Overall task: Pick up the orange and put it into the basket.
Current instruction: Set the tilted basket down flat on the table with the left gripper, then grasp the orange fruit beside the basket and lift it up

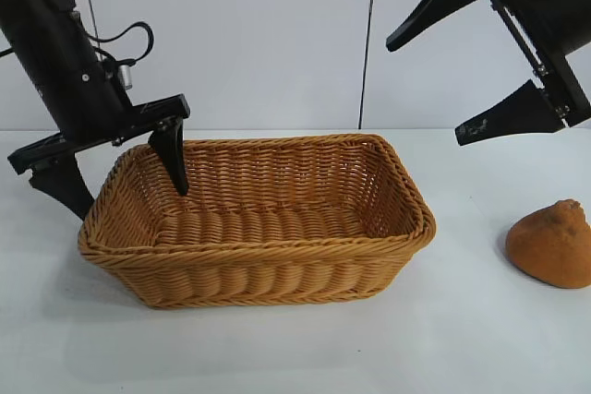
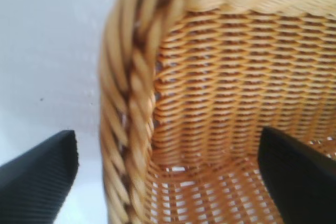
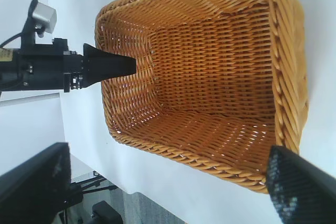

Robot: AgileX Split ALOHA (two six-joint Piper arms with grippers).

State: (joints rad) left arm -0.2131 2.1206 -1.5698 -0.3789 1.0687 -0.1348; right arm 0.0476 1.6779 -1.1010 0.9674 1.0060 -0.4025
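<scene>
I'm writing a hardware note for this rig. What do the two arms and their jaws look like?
Both arms are matte black. The left gripper has two long, tapering black fingers on a flat crossbar, and a thin black cable loops off the arm above it. The right gripper has the same pointed, wedge-shaped fingers on a black rail. Up close, the finger pads show fine ribbing. A small grey block sits on the left arm.

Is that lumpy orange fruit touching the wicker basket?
Apart. The exterior view shows the orange sitting on the table off to the basket's right, with a clear strip of bare white tabletop between them.
</scene>
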